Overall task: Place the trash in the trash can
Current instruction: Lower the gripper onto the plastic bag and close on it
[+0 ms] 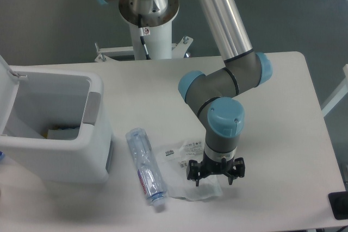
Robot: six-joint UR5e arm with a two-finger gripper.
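Observation:
A flat clear plastic bag (182, 168) with printed labels lies on the white table near the front edge. My gripper (214, 179) hangs open right over the bag's right end, fingers spread and pointing down, close to the table. Left of the bag lies a crushed clear water bottle (144, 168) with its white cap toward the front. The white trash can (60, 156) stands at the left with its lid swung up; something lies inside at the bottom.
The arm's white pedestal (148, 20) stands behind the table. The table's front edge runs just below the bottle and bag. A dark object (339, 205) sits at the front right corner.

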